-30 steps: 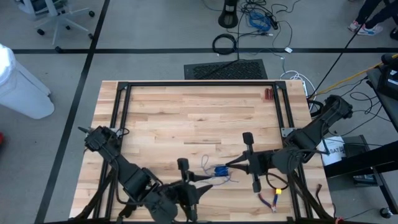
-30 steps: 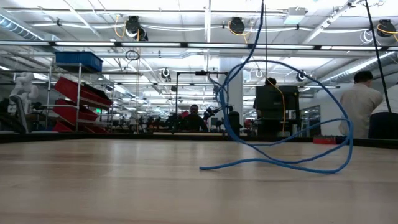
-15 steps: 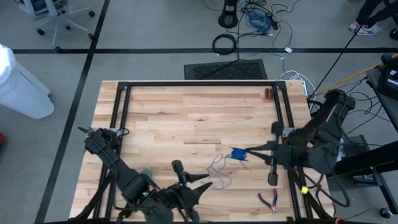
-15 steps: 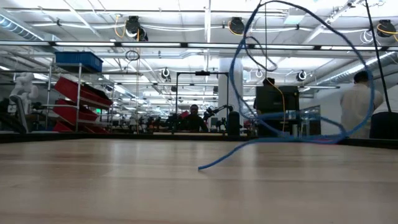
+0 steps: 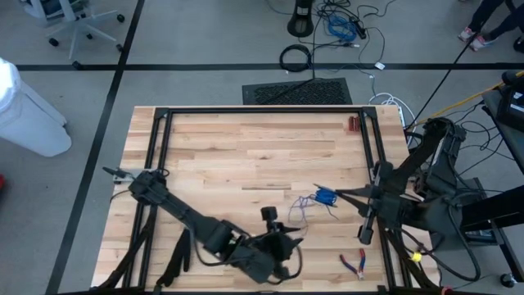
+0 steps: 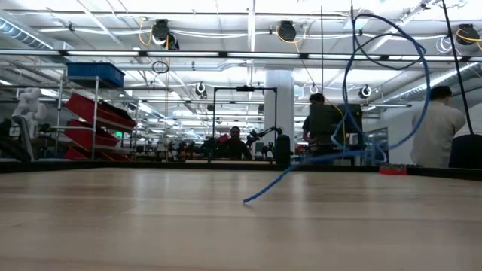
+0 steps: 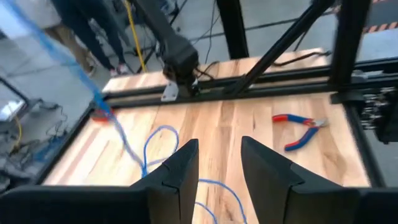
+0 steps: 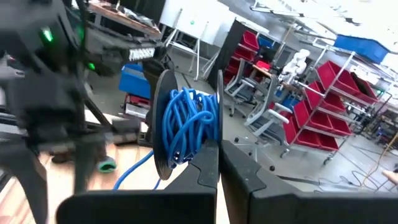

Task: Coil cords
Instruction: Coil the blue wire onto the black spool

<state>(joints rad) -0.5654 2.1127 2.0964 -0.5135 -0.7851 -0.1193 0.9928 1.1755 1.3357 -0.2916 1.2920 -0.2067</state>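
The right gripper (image 5: 337, 195) was closed on the spool (image 5: 325, 197), a blue bundle of cord (image 8: 186, 127) wound between dark discs, at about 4 o'clock of the table (image 5: 246, 156). In the high view the spool's axis ran roughly 12 to 6 o'clock. From it loose cord trailed toward 8 o'clock, looping to the left gripper (image 5: 288, 238) at 6 o'clock. That gripper's fingers (image 7: 180, 168) stood apart; whether they touched the cord I could not tell. The low view alone showed the cord (image 6: 392, 83) arching high, one end (image 6: 248, 199) on the wood. The left wrist view showed pliers (image 7: 298, 127) lying flat, which also showed from above (image 5: 354, 263).
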